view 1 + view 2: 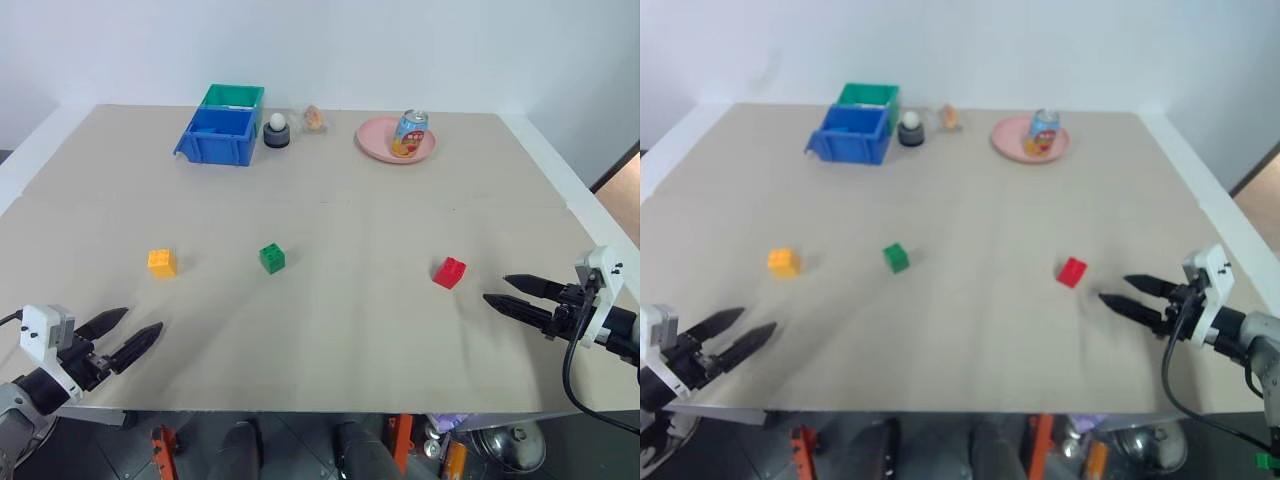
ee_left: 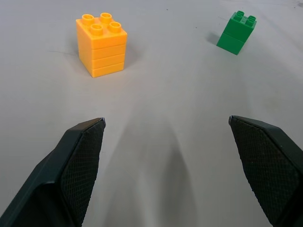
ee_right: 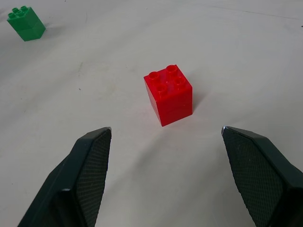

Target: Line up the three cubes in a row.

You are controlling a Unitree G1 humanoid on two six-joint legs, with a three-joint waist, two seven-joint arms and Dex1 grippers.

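Studded plastic cubes stood well apart on the beige desk: yellow cube left, green cube middle, red cube right. Far off sat bins and a can on a plate. Left gripper and right gripper had jaws released, empty.

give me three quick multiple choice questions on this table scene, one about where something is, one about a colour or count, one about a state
1. Where does the soda can stand?
A. in the blue bin
B. on the pink plate
C. beside the red cube

2. Which cube lies between the other two?
A. yellow-orange cube
B. red cube
C. green cube

3. How is the right gripper?
A. open, holding nothing
B. shut on the red cube
C. shut on the can

Key: 1 B, the can sits on the plate at the table's far side. 2 C, green is in the middle. 3 A, its fingers stand apart short of the red cube.
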